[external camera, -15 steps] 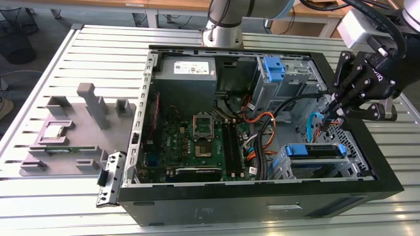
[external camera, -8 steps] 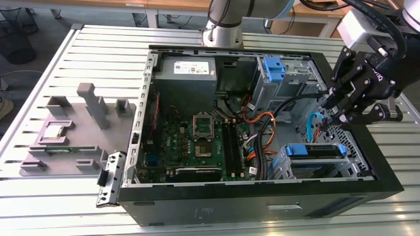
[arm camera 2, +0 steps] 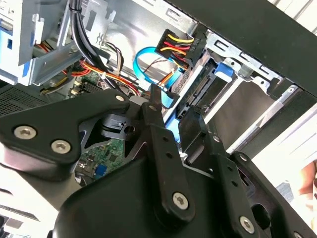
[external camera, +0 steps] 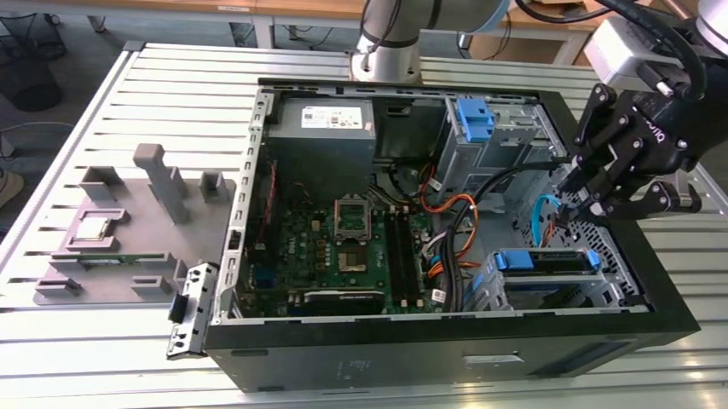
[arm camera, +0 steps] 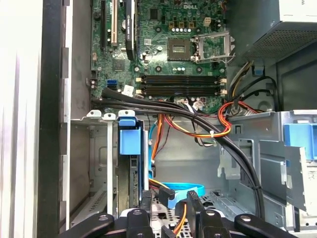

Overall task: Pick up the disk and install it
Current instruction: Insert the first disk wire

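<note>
Silver slatted table: ribbed aluminium that carries everything. A grey fixture sits on the exterior view's left, the computer on its right.
Grey fixture: a moulded block with upright posts and shallow pockets. A small square chip lies in one pocket.
Metal bracket: a perforated strip lying on the table between the fixture and the case, just beside the case's corner.
Computer case: a black tower laid on its side, with its interior facing up.
Motherboard: green, flat on the case floor, with dark memory slots across it.
Power supply: a grey box in the far corner of the case, near the arm's base.
Disk: seated in the metal drive bay at the case's near corner on the exterior view's right. Its blue carrier handle faces outward. It is apart from the gripper.
Gripper: black, hanging over the case just above and beside that bay. The fingers are spread, and only cables show behind the gap.
Blue cable: it loops inside the case near the fingertips, among orange and black wires.
Blue bracket: it sits in the far drive cage, well apart from the disk.
Room: a wooden desk runs along the far edge, and a black mesh bin stands on the grey floor.
</note>
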### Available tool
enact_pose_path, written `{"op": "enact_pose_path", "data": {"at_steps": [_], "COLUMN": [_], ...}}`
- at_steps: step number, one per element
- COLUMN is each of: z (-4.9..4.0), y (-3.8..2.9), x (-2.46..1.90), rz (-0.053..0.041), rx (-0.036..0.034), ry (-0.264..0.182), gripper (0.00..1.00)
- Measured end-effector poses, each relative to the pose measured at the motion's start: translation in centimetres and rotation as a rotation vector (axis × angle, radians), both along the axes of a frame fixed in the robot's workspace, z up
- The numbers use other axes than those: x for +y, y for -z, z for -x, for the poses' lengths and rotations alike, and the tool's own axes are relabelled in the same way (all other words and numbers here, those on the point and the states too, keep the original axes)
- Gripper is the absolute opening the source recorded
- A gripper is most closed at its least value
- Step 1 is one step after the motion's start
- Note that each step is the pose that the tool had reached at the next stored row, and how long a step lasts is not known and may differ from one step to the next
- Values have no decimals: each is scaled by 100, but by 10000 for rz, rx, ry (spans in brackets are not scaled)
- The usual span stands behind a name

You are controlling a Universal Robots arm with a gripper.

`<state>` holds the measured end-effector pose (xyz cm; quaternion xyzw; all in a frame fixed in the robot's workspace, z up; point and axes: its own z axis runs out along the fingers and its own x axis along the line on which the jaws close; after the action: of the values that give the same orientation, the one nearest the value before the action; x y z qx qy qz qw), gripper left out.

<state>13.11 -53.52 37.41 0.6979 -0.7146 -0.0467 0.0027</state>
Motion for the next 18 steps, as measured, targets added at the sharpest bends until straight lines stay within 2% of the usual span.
{"op": "enact_pose_path", "data": {"at_steps": [7,14,18], "z": [0,0,0], "y": [38,73,85], "x": [8,10,10], "rz": [142,331,382], "rx": [-8,-10,-12], "ry": [0,0,-1], "gripper": [42,42,42]}}
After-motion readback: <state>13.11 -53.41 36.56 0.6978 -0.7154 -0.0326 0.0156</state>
